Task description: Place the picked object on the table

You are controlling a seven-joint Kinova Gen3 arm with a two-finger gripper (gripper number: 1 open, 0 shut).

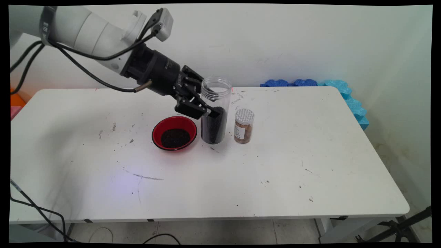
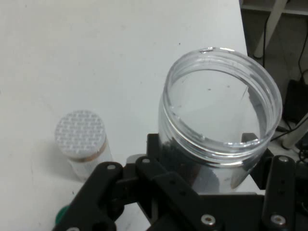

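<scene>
The clear plastic jar (image 1: 215, 112) is held upright above the white worktop (image 1: 275, 165), lidless, with its threaded mouth open at the top. Its lower part is filled with dark grains, and the upper part is empty and see-through. The black gripper (image 1: 206, 112) reaches it from the left at a downward slant, and its jaws are closed round the jar's middle, 1 finger (image 1: 191, 108) on the near side and the other behind the jar wall. In the hand view the jar (image 2: 219, 125) rises straight out of the black linkage, its round mouth facing the camera, with a finger (image 2: 276, 192) on either side of its body.

Just left of the jar, on the worktop below, sits a red bowl (image 1: 174, 133) with a dark rim, holding a low heap of the same dark grains. Just right of the jar stands a small spice bottle (image 1: 244, 125), upright, with a white patterned cap and brown contents behind a label; a narrow gap separates it from the jar in the main view. The hand view shows this bottle (image 2: 81, 139) from above, to the left of the jar.

Dark specks and scuff marks are scattered over the worktop, mostly left of the bowl and toward the near edge. Blue foam pieces (image 1: 330, 88) lie along the worktop's far right corner against the wall. Black cables (image 1: 86, 69) hang from the white arm (image 1: 89, 34).
</scene>
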